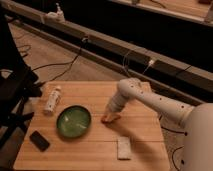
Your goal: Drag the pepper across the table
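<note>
On table [145,131]: bowl [73,121] centre-left, bottle [52,100] behind-left of it, phone [39,140] front-left; pepper [109,119] right of bowl, gripper [112,114] on it; flat block [123,148] in front.

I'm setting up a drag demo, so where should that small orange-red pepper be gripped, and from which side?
Best guess: grip the small orange-red pepper across its narrow middle, coming straight down from above. It lies flat on the light wooden table, and the round green bowl sits close beside one end. The white arm's end effector sits right over it.
</note>
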Controlling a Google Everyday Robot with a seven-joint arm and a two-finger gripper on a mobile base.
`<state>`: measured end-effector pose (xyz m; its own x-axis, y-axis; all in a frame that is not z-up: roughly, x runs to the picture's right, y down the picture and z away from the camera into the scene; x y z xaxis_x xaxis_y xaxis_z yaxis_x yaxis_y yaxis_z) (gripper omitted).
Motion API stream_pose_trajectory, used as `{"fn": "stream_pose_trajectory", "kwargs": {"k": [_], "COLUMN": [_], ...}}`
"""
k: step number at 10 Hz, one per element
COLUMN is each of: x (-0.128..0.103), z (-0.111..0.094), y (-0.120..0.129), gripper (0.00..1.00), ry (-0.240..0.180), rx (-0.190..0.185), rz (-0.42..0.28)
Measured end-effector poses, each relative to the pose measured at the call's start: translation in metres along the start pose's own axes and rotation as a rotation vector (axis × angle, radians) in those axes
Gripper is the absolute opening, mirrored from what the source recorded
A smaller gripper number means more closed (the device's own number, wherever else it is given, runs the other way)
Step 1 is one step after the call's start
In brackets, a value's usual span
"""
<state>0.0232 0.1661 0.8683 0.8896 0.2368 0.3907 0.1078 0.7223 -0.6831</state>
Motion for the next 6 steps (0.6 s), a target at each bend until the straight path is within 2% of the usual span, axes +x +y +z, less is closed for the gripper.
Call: {"fn": "stream_pose_trajectory", "kwargs": {"k": [1,2,4,6], "x": [0.0017,0.0019,0.0033,0.0046], "z": [0.0013,0.0023,0.0025,-0.0008], "y": [-0.0006,-0.0013,-0.0044,-0.0078], "gripper": [0.05,0.01,0.0,0.0], "ry": [-0.002,-0.005,-0.001,0.02], "rx": [-0.007,-0.013,-0.015,-0.004], "rz": [0.004,0.007,0.003,-0.017]}}
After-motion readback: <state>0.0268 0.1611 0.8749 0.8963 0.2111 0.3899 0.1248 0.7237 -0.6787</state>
